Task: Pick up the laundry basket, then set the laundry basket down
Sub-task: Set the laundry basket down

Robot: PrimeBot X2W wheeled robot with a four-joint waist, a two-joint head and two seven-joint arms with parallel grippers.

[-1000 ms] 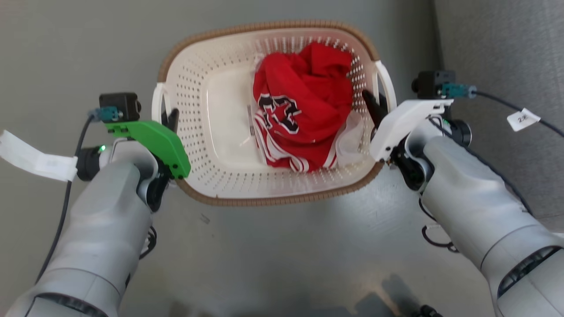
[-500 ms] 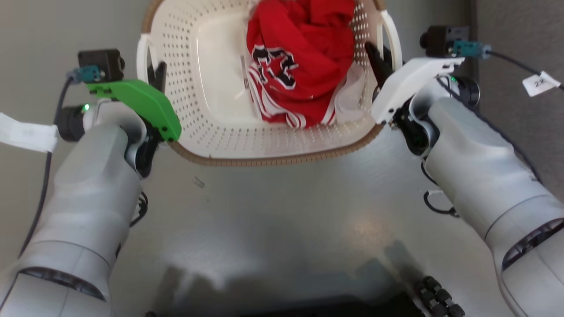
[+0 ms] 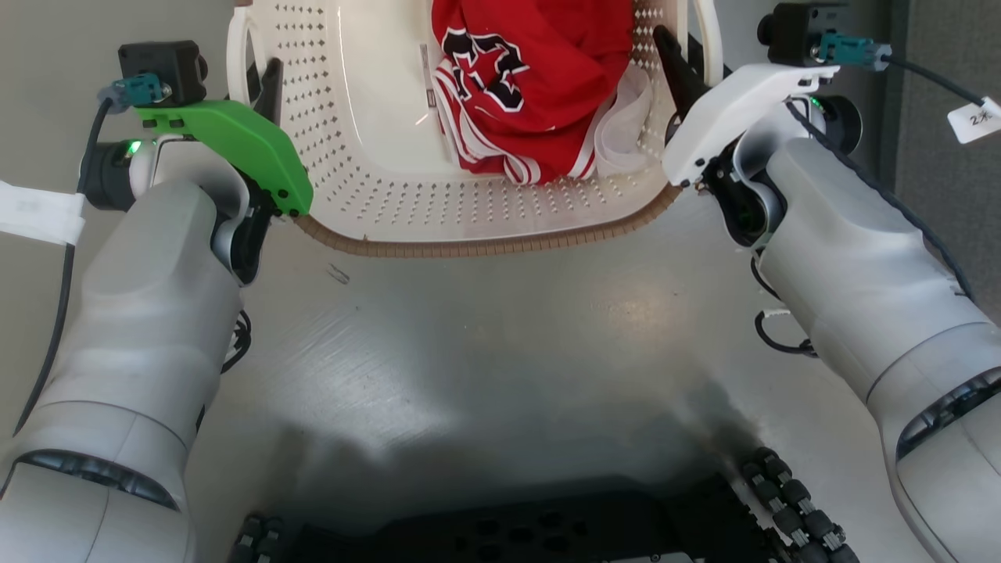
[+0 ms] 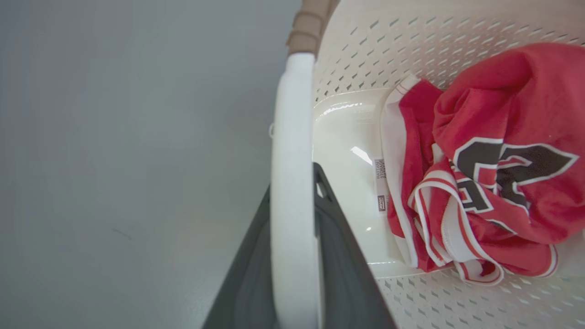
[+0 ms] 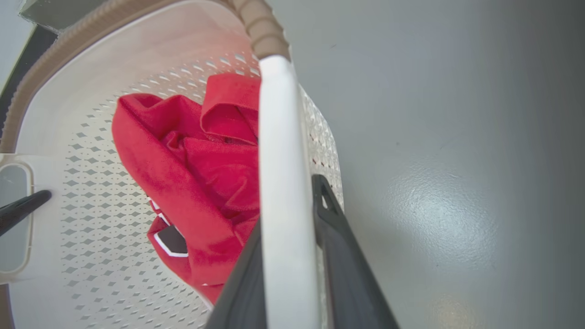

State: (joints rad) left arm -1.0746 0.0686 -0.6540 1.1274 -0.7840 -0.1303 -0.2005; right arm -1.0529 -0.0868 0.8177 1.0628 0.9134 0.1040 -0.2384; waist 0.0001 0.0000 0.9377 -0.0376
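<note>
The laundry basket (image 3: 485, 249) sits straight out in front of the robot, over a grey, slightly glossy floor (image 3: 500, 344), with its near brown woven-look rim curving between the two forearms and its far end cut off by the top of the head view. I cannot tell whether its bottom rests on the floor or hangs clear of it. Inside, bunched toward the robot's right, lies a crumpled red jersey (image 3: 539, 86) with white striped trim and black, white-edged numerals, and the pale bottom of the basket on the left side is bare apart from a small label. The left gripper (image 3: 262, 78), under its green cover, has its jaws closed narrowly on the white left handle (image 4: 292, 183): in the left wrist view one dark finger lies inside the handle toward the perforated wall and the other outside it, both pressed against the band. The right gripper (image 3: 688, 47), under its white cover, grips the white right handle (image 5: 283, 183) the same way, a dark finger on each side and touching it. At the bottom of the head view the robot's dark base (image 3: 508, 536) shows, well apart from the basket
</note>
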